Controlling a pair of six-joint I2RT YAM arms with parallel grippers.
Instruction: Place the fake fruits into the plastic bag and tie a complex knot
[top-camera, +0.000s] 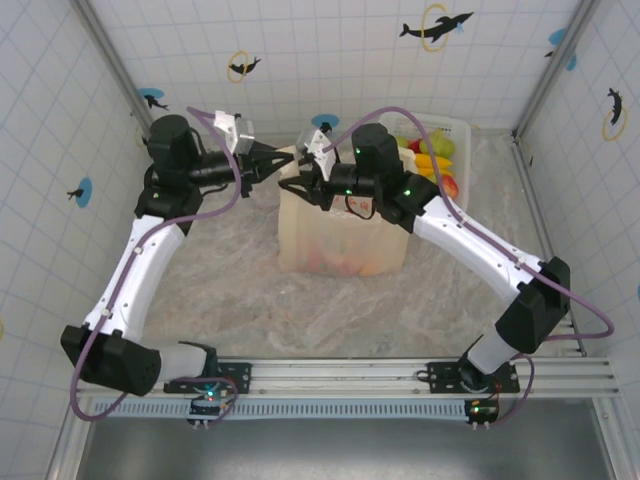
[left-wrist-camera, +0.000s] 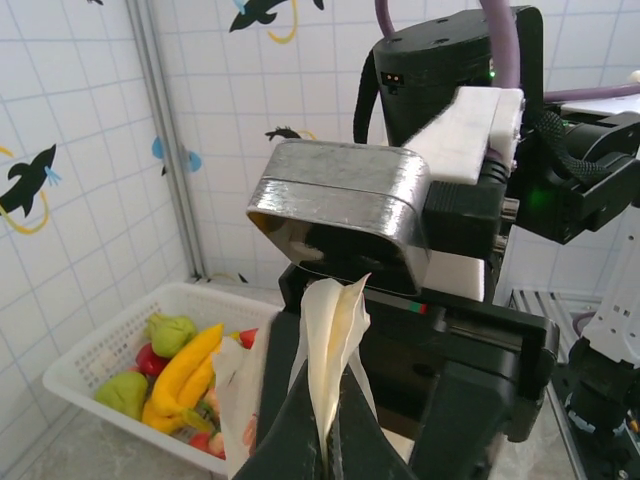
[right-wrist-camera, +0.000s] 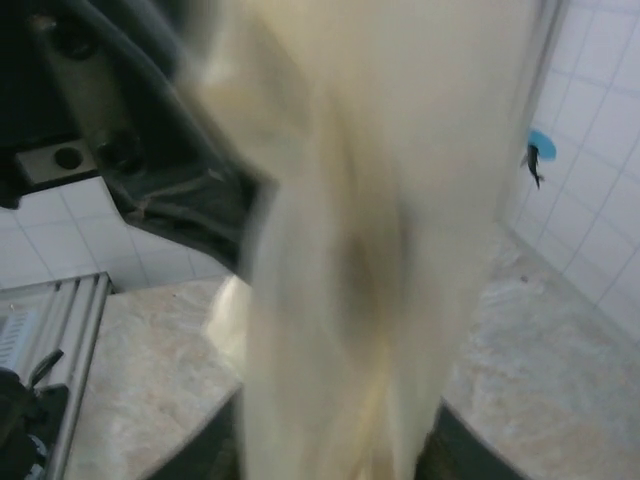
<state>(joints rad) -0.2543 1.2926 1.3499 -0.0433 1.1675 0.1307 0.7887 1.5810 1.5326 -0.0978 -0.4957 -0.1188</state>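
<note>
The plastic bag (top-camera: 340, 225) stands upright mid-table, cream and translucent, with red-orange fake fruits (top-camera: 345, 265) showing through its base. My left gripper (top-camera: 285, 158) is at the bag's top left corner, shut on a cream handle (left-wrist-camera: 335, 320) that sticks up from between its fingers (left-wrist-camera: 290, 430). My right gripper (top-camera: 300, 178) sits right beside it over the bag's mouth. In the right wrist view, blurred cream plastic (right-wrist-camera: 350, 250) hangs between the spread dark fingers (right-wrist-camera: 215, 450), hiding the gap of the right gripper (right-wrist-camera: 330, 460). No knot is visible.
A white basket (top-camera: 462, 130) at the back right holds more fruits, including a yellow banana (left-wrist-camera: 185, 375) and green pears (left-wrist-camera: 170, 330). The right arm's wrist camera (left-wrist-camera: 345, 215) is close in front of my left gripper. Tiled walls enclose the table.
</note>
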